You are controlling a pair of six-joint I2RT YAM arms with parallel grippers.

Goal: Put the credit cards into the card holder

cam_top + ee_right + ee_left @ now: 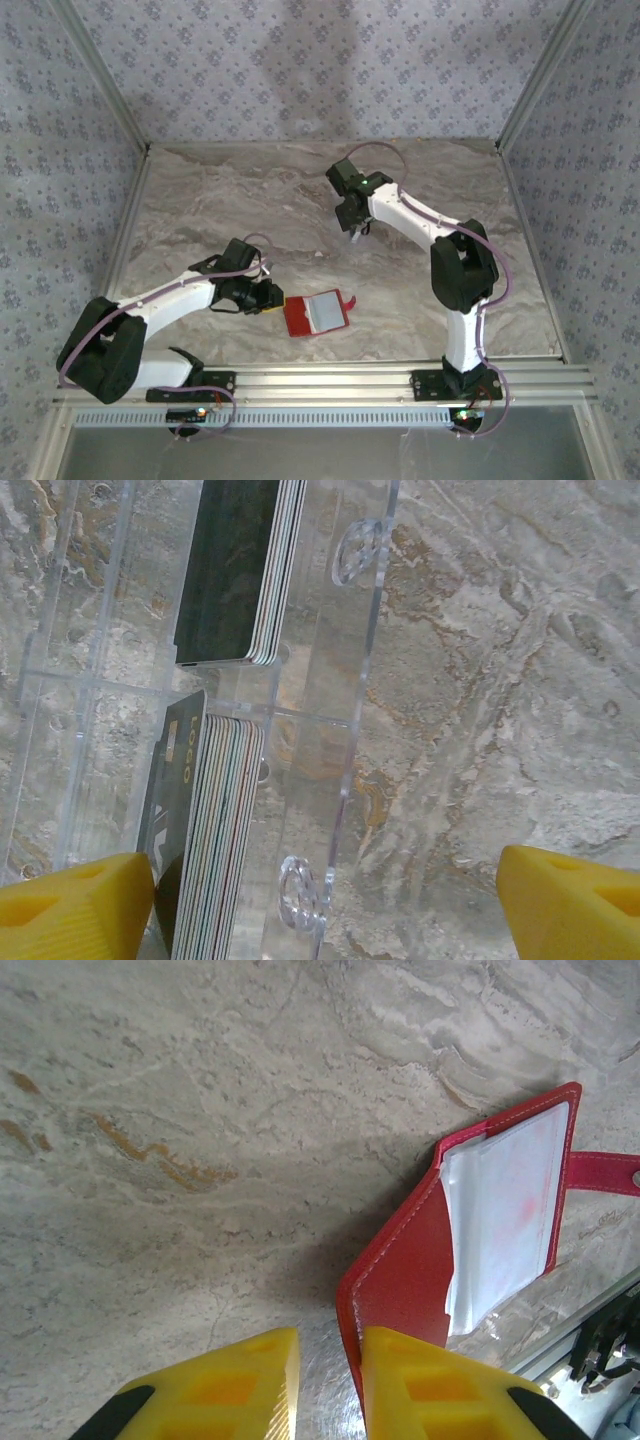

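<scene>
The card holder (400, 1280) lies open on the table at the lower centre of the overhead view. It is a flat red leather-look wallet with pale stitching along its edges. Its inside is a stack of milky, slightly wrinkled plastic sleeves (505, 1220), and a short red strap (600, 1172) sticks out at the right edge of the left wrist frame. The left gripper (330, 1338) sits at its lower corner with the blocky yellow fingers drawn narrow. The cover's edge stands in the slim gap against the finger on the right of the frame, and a strip of table shows beside the other finger. The credit cards (215, 830) stand on edge, packed thin and tight, in the left half of the right wrist view. The front one is dark with "LOGO" in gold letters. A second bundle (235, 570) above it shows a dark, mottled face. Both sit in a clear acrylic rack (365, 630) with round dimples. The right gripper (325, 865) is spread wide, one finger just beside the lower bundle. The table (200, 1110) is grey-beige marble pattern with rusty veins.
</scene>
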